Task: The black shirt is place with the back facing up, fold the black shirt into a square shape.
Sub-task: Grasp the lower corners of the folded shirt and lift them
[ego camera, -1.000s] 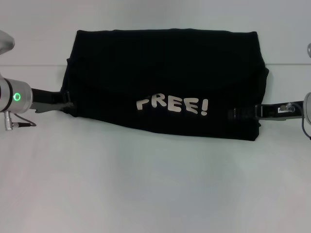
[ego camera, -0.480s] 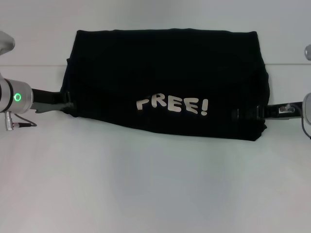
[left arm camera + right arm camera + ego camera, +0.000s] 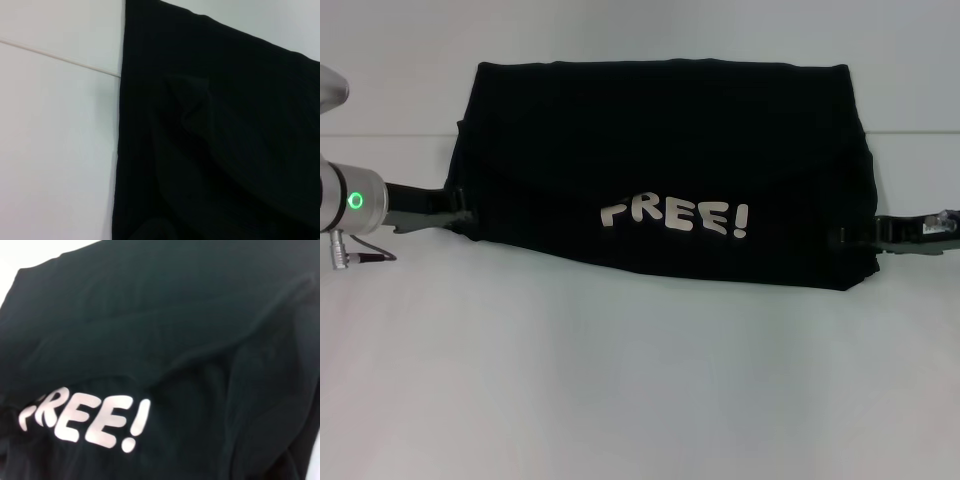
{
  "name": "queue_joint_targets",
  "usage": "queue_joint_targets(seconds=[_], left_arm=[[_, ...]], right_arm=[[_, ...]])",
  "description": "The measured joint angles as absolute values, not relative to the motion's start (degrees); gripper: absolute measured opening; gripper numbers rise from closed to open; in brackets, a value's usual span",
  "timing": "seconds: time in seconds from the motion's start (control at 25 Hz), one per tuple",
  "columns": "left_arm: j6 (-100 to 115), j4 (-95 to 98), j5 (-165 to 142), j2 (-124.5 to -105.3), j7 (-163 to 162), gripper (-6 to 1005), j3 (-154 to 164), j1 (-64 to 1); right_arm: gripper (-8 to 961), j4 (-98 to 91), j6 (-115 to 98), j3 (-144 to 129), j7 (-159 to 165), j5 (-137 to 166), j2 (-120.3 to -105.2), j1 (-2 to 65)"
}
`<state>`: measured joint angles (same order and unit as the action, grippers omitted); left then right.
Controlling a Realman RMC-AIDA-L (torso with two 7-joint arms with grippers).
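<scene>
Black soft cloth T-shirt (image 3: 660, 165), folded into a wide band, lies flat on my plain white table (image 3: 620, 380).
White "FREE!" lettering (image 3: 675, 217) faces up near its front edge, cloth lightly creased. My left gripper (image 3: 460, 213) reaches level to its left edge, right gripper (image 3: 850, 236) to its right edge; I cannot tell whether either grips.

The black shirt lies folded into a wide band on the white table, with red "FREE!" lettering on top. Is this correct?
Not quite. The head view shows the "FREE!" lettering on the black shirt is white, not red. The rest holds: folded wide band on the white table.
</scene>
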<state>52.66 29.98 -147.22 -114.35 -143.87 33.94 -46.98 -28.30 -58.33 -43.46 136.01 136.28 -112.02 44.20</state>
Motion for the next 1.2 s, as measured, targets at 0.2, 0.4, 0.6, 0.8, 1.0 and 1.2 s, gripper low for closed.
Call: queue_joint_targets(seconds=[0.2, 0.4, 0.6, 0.8, 1.0, 1.2], left_arm=[[52.82, 29.97, -147.21, -114.35, -143.88, 38, 33.92, -47.05], [53.06, 29.97, -147.21, -114.27, -143.87, 39, 33.92, -47.08], [54.55, 30.13, -147.21, -113.94, -143.82, 39, 33.92, -46.94], [58.12, 32.20, -147.28, -113.71, -143.71, 39, 33.92, -46.22], [67.16, 34.85, -147.87, -112.99, -143.18, 39, 34.35, -45.68], [79.63, 37.62, -148.33, -112.74, -141.66, 40, 34.55, -45.12]], right_arm=[[651, -28.57, -58.82, -43.41, 136.10, 137.34, -111.94, 43.94], [529, -28.65, -59.46, -43.21, 136.13, 137.50, -111.34, 43.74], [228, -29.24, -60.99, -43.07, 136.10, 137.54, -110.12, 43.00], [73, -31.99, -64.16, -42.99, 136.13, 137.55, -109.18, 41.22], [74, -35.95, -69.01, -42.96, 135.92, 137.55, -108.00, 38.55], [73, -38.59, -75.83, -42.83, 135.92, 137.60, -106.68, 36.15]])
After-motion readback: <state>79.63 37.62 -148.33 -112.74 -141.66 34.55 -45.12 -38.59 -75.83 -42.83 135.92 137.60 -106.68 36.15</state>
